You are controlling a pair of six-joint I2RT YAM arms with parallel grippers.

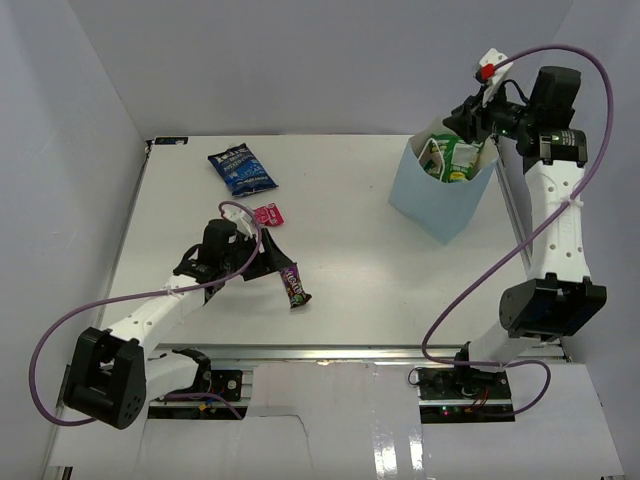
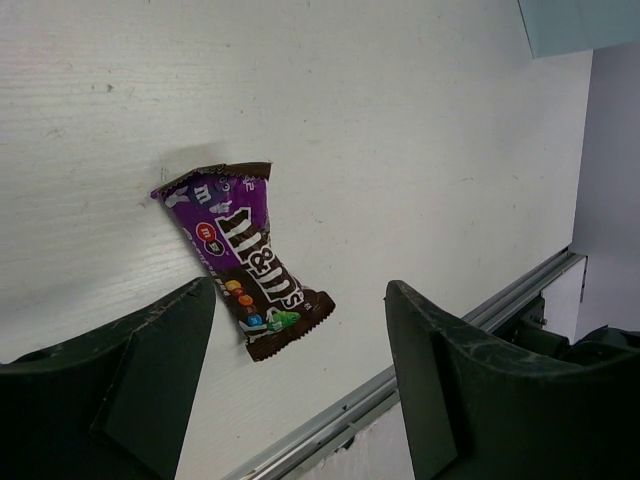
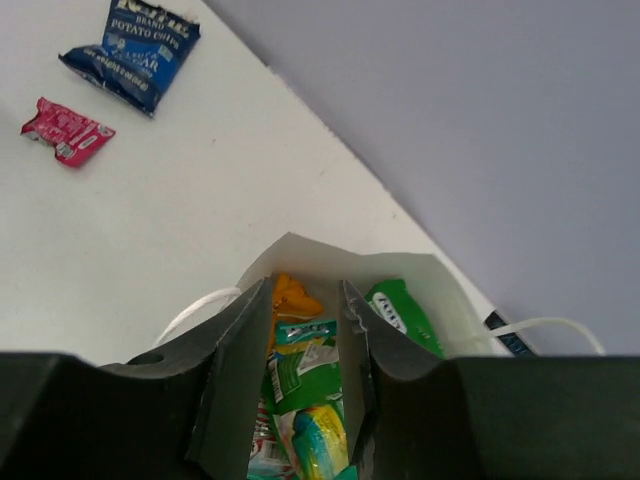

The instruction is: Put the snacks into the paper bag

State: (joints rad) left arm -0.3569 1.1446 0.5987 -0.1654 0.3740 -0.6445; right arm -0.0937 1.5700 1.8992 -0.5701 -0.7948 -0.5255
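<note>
1. The paper bag stands far right on the table with green and orange packets inside. The bar, blue chips and pink packet lie outside, on the left.
2. The left gripper hovers wide open and empty over the bar. The right gripper is at the bag's mouth with jaws narrowly apart; I cannot tell whether it holds anything.
3. Risks: the flat, slanted bar may skid from closing fingers, and the right gripper may snag a handle and tip the bag.

Left arm stretched low and forward, wrist tipped down; left gripper hovering, jaws spread wide, closed on nothing. Right arm reared up tall, far forward, wrist bent downward; right gripper pointing nearly level, jaws narrowly parted, empty.
</note>
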